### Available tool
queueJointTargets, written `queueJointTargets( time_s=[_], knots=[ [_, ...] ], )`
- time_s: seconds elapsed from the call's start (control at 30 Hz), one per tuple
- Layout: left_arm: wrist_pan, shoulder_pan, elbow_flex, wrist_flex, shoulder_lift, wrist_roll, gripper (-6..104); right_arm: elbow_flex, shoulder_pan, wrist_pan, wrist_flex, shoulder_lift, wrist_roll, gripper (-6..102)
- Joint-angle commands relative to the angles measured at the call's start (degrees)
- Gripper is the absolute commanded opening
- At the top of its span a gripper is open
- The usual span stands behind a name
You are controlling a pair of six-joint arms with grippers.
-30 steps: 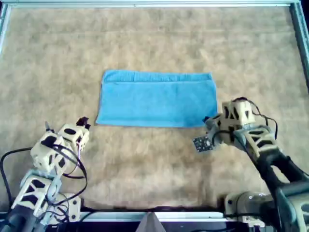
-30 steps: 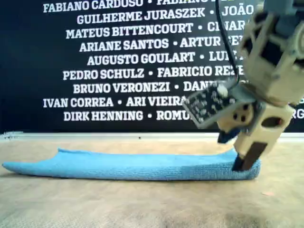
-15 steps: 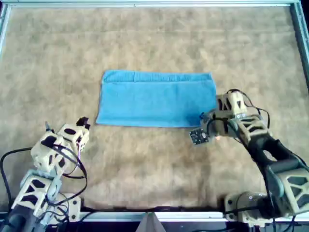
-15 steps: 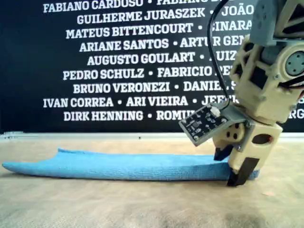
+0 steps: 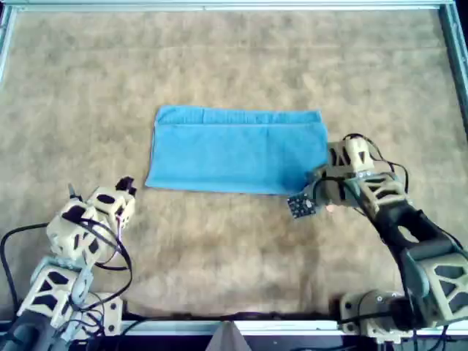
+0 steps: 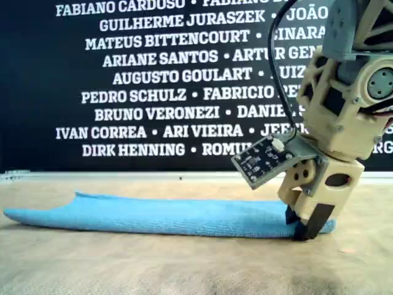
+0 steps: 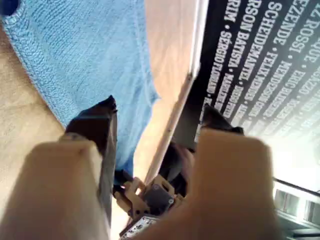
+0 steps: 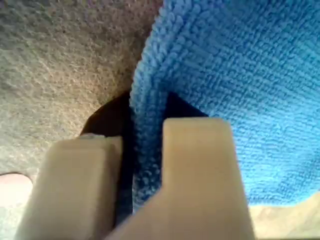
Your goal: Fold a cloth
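The cloth [image 8: 240, 95] pinched in my second gripper [image 8: 145, 165] is looped, matt terry. The carpet [image 8: 60, 55] beside it looks rough and fibrous.

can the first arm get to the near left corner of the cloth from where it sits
Probably yes. In the overhead view my first tool sits open just below the left corner of the cloth, with only bare carpet between. My second tool is shut on the opposite corner, well clear.
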Motion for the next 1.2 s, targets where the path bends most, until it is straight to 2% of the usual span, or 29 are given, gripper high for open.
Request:
queueJointTargets(
  time_s=[0.0,0.17,0.27,0.4,0.53,0.73,1.17],
  knots=[
    [-0.4,1.2,-1.0,-0.4,1.3,0.3,61,-6.5,-0.3,0.4,-0.8,1.9,0.26,19],
    [-0.4,1.2,-1.0,-0.4,1.3,0.3,61,-7.6,-0.2,0.4,-0.8,1.9,0.26,3],
    [-0.4,1.2,-1.0,-0.4,1.3,0.3,61,-9.5,0.0,0.4,-0.9,1.9,0.26,-2],
    [-0.4,1.2,-1.0,-0.4,1.3,0.3,61,-12.1,1.6,-0.4,-0.9,1.9,0.26,-2],
    [-0.4,1.2,-1.0,-0.4,1.3,0.3,61,-17.2,4.8,0.3,-0.9,1.6,0.26,-2],
    [-0.4,1.2,-1.0,-0.4,1.3,0.3,61,-26.9,12.5,0.4,-0.9,-0.9,0.35,-2],
    [-0.4,1.2,-1.0,-0.4,1.3,0.3,61,-61.4,27.2,0.4,-0.8,-24.8,0.35,-2]
  ],
)
